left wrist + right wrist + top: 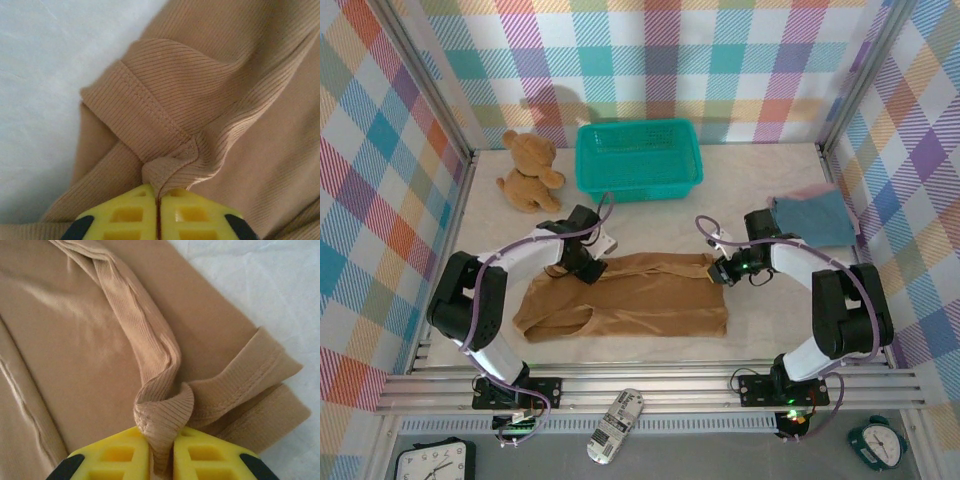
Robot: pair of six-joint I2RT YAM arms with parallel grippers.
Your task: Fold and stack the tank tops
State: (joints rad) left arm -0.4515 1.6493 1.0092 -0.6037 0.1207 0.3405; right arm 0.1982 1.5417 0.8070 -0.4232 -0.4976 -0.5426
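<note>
Ochre tank top [640, 305], far corners in the closed pinch of left gripper [159, 197] and right gripper [161, 445].

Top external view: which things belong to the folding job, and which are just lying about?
Job: ochre tank top, pinched by left hand and right hand; blue tank top, folded at right; pink tank top, its edge showing beneath the blue.
Lying about: teddy bear; teal basket.
</note>
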